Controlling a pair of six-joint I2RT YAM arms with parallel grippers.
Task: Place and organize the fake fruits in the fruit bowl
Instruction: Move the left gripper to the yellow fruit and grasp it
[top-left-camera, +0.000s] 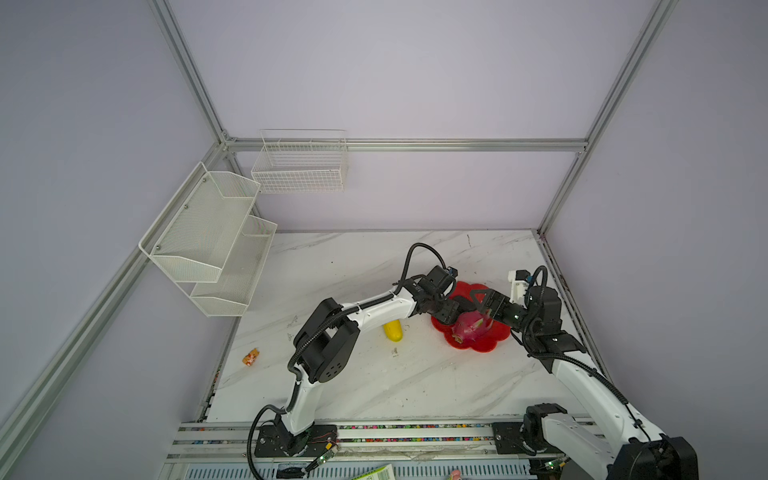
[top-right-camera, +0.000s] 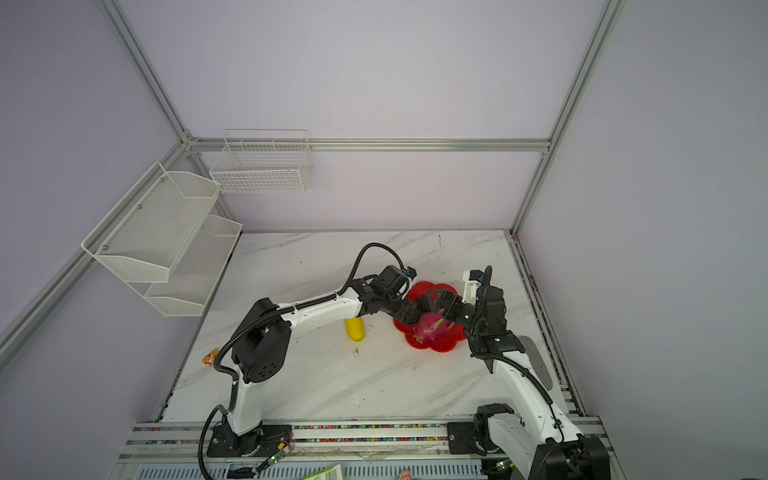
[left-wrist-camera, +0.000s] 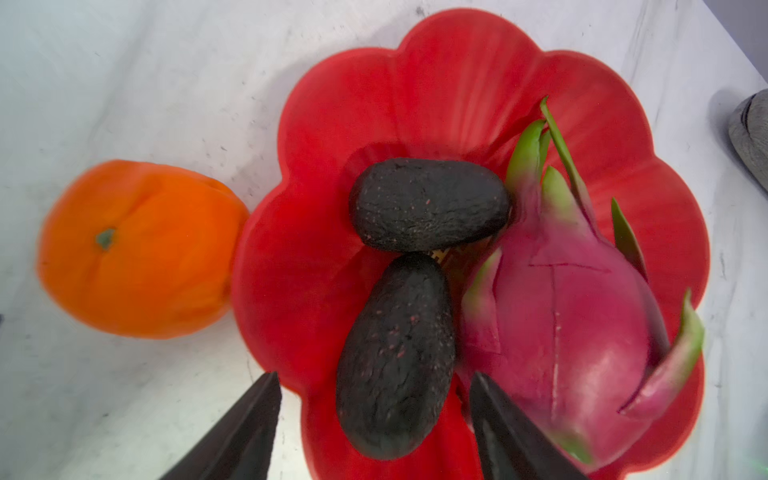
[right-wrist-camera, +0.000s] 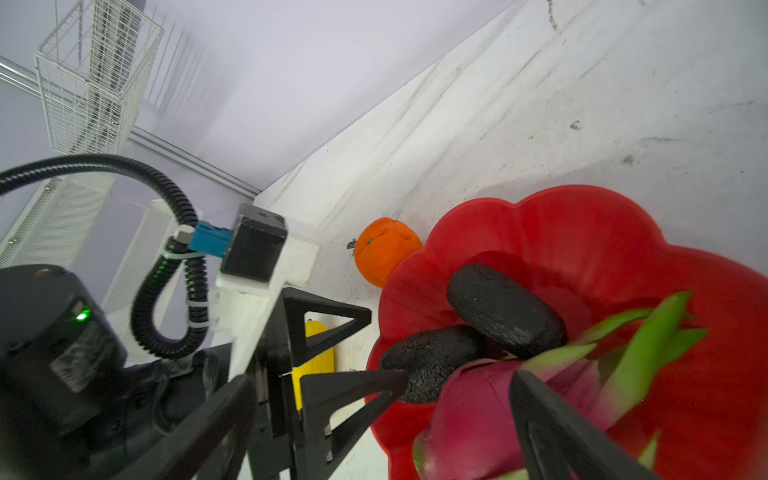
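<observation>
Holds the left gripper (left-wrist-camera: 374, 374) partly open astride one dark blackish plastic oval (left-wrist-camera: 395, 357), gripping nothing. Spreads the right gripper (top-left-camera: 478, 307) wide over the pink-magenta scaly dragon fruit (left-wrist-camera: 573, 324), clamping nothing. Shows both, plus a second dark oval (left-wrist-camera: 428, 203), inside the shallow glossy red scalloped bowl (left-wrist-camera: 457, 62). Leaves the round orange (left-wrist-camera: 137, 249) just beside its rim, the yellow oblong fruit (top-left-camera: 392, 330) apart.

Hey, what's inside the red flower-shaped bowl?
Two dark ovals and the dragon fruit lie inside the fruit bowl, touching. They cover most of its centre, so what's beneath is hidden.
</observation>
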